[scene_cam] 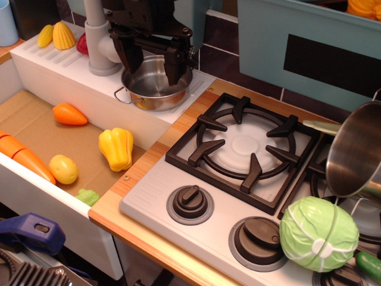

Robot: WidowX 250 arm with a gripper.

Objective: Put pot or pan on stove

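Observation:
The small shiny steel pot (pixel 156 86) with thin wire loop handles stands on the white ledge left of the stove. My black gripper (pixel 153 62) hangs right over it, open, with one finger (pixel 132 56) at the pot's left rim and the other (pixel 175 64) reaching down at its right inside. I cannot tell whether the fingers touch the rim. The light-grey stove (pixel 156 199) lies to the right, and its near-left black burner grate (pixel 247 146) is bare.
A larger matte steel pot (pixel 357 149) tilts over the right burner. A green cabbage (pixel 318 233) sits by the knobs (pixel 190 202). A white faucet post (pixel 98 44) stands just left of the gripper. A yellow pepper (pixel 116 148), carrot (pixel 24 156) and other toy vegetables lie in the sink.

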